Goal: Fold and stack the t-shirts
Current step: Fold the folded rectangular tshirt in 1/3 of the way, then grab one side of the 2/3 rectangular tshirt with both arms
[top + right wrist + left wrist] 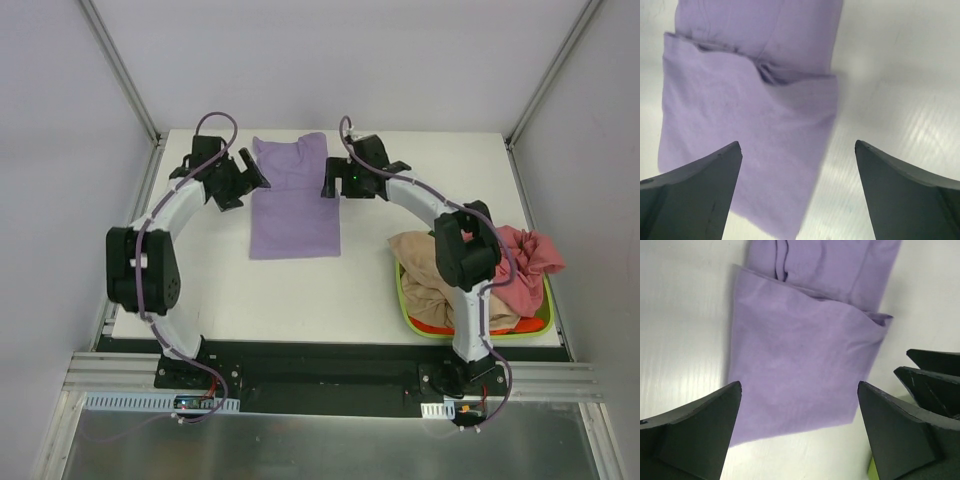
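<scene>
Wedge-shaped matte black jaws of left gripper (799,385) and right gripper (798,144) gape wide, empty. The soft lavender t-shirt (295,205) lies folded rectangular.

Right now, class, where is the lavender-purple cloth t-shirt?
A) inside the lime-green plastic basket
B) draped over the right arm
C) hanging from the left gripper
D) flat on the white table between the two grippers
D: the lavender-purple t-shirt lies folded flat on the white table, between the open left gripper and right gripper, neither holding it.
</scene>
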`<state>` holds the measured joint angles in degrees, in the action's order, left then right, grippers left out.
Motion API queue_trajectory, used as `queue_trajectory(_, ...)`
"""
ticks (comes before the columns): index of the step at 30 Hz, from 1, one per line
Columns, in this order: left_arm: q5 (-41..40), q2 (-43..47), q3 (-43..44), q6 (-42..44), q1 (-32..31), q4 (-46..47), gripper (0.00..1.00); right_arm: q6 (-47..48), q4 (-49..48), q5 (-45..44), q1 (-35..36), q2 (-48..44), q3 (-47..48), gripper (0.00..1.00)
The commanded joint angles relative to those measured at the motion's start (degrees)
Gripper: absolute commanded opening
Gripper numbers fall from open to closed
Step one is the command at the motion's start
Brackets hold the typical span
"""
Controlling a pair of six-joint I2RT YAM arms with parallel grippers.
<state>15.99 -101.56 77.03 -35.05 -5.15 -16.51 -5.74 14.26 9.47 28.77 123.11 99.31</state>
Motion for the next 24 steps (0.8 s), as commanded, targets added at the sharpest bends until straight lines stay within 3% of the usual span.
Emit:
queue_trajectory(1,-0.3,12.5,-9.8,0.1,0.2,-0.2,0.99,1.8,-0.7,-0.7,1.1,-13.1,-9.5,0.96)
queue_trajectory(7,0.6,24.1,-27.9,-1.8,0.1,-0.1,0.99,5.2,-0.6,0.3,6.6,-24.6,-26.6,0.96)
queue_trajectory(15,3.0,22.8,-32.8,-1.4,0.1,0.0,0.98,9.7,0.6,0.4,10.1,-25.7,-33.8,0.96)
queue_trajectory(19,2.2,18.9,-32.5,-2.1,0.1,1.1,0.89,9.4,0.5,0.0,10.1,-23.2,-33.4,0.98)
queue_trajectory(21,1.1,16.8,-31.7,-2.0,0.1,1.1,0.77,9.5,0.9,-0.2,10.1,-21.8,-32.3,0.99)
queue_trajectory(24,1.0,14.3,-31.0,-2.1,0.1,1.2,0.61,9.3,1.4,-0.9,10.1,-20.7,-31.3,0.93)
